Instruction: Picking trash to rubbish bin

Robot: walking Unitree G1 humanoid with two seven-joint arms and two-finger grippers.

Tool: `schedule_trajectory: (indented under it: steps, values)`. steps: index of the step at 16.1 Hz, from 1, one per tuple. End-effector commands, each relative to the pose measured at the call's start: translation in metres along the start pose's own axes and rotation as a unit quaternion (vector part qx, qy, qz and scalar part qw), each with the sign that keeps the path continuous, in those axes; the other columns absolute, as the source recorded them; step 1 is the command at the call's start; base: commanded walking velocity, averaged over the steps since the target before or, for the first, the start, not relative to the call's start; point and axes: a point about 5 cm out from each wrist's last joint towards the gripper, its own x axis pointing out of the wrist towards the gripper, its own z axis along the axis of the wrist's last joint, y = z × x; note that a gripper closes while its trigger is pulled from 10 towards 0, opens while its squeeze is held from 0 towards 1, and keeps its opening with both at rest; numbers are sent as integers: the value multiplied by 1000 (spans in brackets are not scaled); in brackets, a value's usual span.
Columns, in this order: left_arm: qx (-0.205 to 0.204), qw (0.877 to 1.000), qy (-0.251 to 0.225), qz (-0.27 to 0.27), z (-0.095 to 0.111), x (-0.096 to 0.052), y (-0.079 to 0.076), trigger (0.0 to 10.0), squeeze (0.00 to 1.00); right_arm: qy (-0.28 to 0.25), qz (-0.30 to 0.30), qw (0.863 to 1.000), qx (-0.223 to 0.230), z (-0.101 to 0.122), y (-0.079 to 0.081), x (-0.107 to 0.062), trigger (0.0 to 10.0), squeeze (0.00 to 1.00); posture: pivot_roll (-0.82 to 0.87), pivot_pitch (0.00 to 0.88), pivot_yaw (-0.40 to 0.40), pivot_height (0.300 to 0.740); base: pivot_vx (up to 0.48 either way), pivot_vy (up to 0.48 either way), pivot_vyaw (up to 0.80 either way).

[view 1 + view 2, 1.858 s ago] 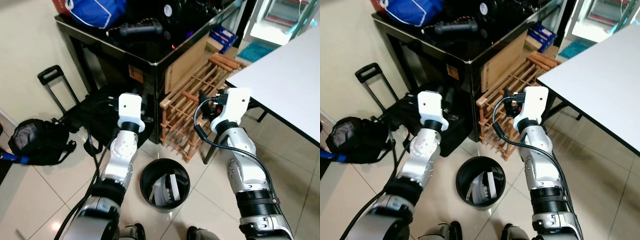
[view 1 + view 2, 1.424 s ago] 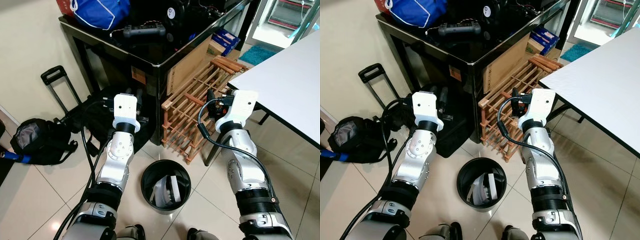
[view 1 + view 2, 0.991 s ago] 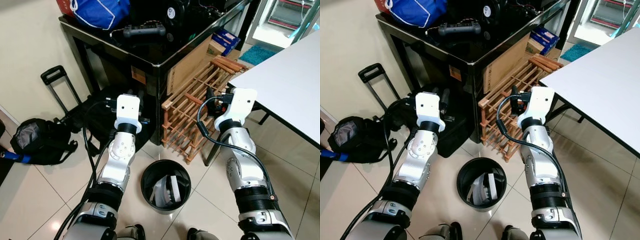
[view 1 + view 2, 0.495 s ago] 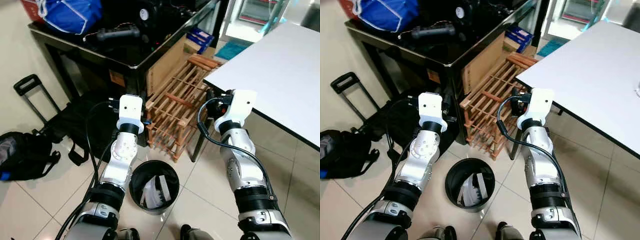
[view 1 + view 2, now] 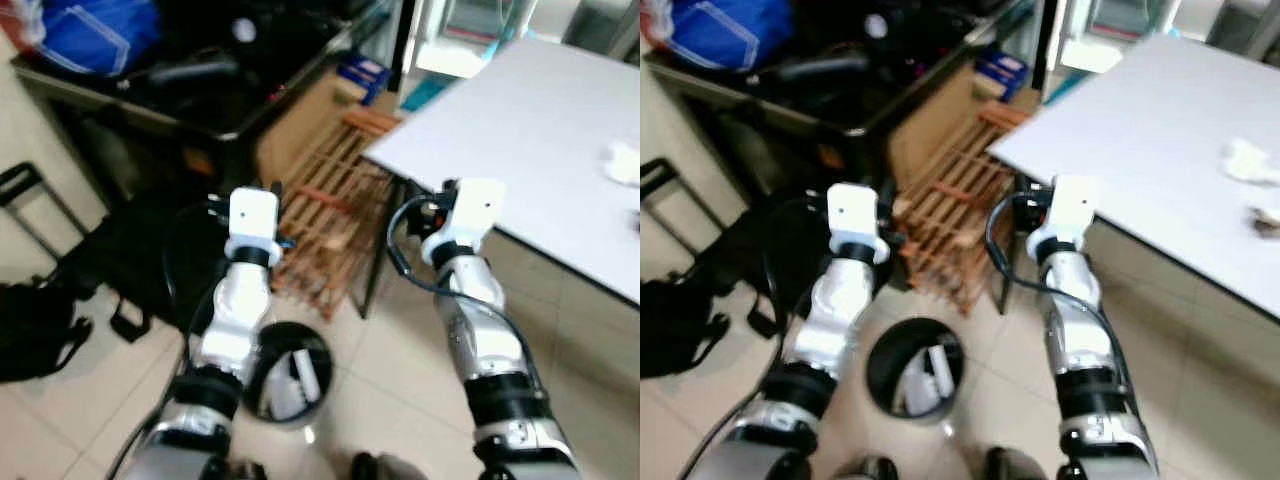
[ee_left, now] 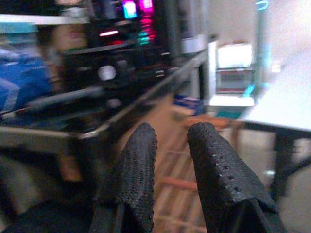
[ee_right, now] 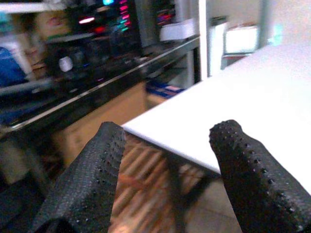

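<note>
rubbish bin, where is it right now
In the eye views the rubbish bin stands on the tiled floor low between the two arms, by the left forearm, just in front of the wooden rack, with pale scraps inside.

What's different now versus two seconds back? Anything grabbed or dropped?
The view has swung right: the white table now shows crumpled white trash, and the bin sits further left. Nothing grabbed or released. Left gripper stays nearly closed and empty, right gripper open and empty.
</note>
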Motion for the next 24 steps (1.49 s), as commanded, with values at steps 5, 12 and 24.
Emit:
schedule_trajectory:
  steps: [5,12,24]
  values:
    - [8,1000,3,7,0,1,3,10000,0,12,10,1000,7,-3,4,0,10000,0,-53,121,35,740,0,-372,-117]
    - [8,1000,3,6,-1,0,2,10000,0,14,10,1000,9,-5,4,-2,10000,0,-52,126,32,740,0,-373,-686]
    - [10,1000,4,7,-1,0,2,10000,0,13,12,1000,11,-5,4,-2,10000,0,-52,118,34,740,0,-375,0]
